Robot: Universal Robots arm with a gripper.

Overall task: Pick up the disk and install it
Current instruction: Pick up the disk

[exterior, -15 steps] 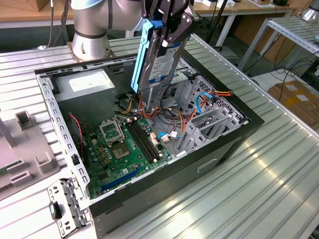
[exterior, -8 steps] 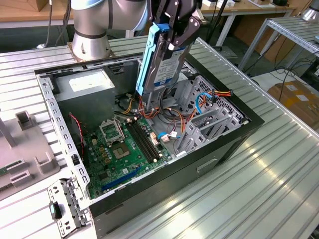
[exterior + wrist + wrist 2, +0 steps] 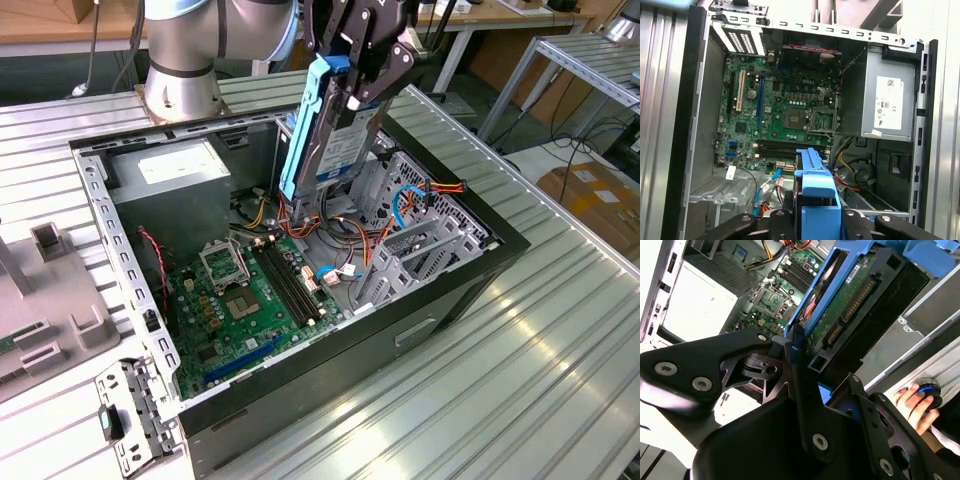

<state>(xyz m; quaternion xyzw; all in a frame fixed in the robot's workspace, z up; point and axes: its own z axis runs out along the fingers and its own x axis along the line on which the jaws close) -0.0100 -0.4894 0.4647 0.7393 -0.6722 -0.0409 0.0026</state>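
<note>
Tool [image 3: 368, 72] is clamped tight on the disk [image 3: 338, 140], holding it on edge above the open computer case [image 3: 440, 290], toward the bench's [image 3: 540, 380] far edge. I'd guess that's so it drops straight into the drive bay [image 3: 425, 215].

the disk [image 3: 330, 135] has its top end tucked behind the gripper [image 3: 366, 72] clamping it in the exterior view, and the arm [image 3: 182, 45] runs off the top edge. in the second wrist view a hand [image 3: 912, 401] peeks past the gripper's black links, resting on a dark rounded thing [image 3: 932, 394], maybe a mouse, mostly covered.
</note>
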